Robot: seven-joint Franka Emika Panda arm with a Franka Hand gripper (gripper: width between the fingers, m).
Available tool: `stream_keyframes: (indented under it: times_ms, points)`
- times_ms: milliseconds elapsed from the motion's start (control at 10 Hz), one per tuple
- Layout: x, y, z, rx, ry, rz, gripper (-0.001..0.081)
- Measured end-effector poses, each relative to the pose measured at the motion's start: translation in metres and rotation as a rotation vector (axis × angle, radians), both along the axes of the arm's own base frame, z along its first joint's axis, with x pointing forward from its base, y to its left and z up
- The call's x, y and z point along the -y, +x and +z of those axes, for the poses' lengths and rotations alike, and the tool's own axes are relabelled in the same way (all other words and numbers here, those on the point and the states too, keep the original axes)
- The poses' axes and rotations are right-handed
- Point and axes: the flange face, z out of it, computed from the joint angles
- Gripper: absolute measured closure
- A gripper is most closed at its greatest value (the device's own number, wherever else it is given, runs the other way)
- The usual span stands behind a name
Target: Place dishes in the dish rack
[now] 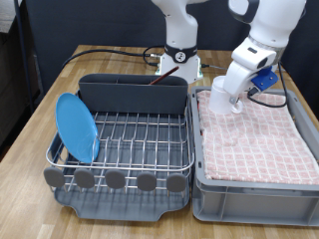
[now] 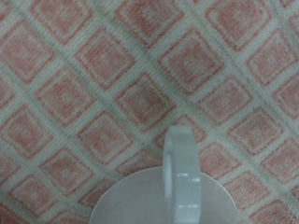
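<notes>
Exterior view high, facing table, wrist view close above towel [image 2: 93, 84], shared

The dish rack [image 1: 120, 149], a dark grey plastic tray with a silver wire grid, fills the left half of the exterior view; its tall grey cutlery box [image 1: 133, 96] runs along the far side and round tabs line its near edge. A round light-blue plate [image 1: 76, 126] stands on edge at the rack's left end, leaning. A slim reddish-brown wooden spoon [image 1: 164, 79] pokes out of the cutlery box. The white mug [image 1: 221, 96] is to the right of the rack at the far end, its handle [image 2: 181, 168] facing the wrist view.
</notes>
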Motion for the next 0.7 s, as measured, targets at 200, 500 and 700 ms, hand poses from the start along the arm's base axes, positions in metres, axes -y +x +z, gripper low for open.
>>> stream_keyframes:
  times_ms: [200, 500, 700]
  points:
    - [0.003, 0.001, -0.004, -0.001, 0.002, -0.002, 0.0004]
    - [0.006, 0.002, -0.011, -0.006, 0.009, 0.003, 0.0004]
    - [0.006, 0.002, -0.015, -0.01, 0.012, -0.003, 0.0004]
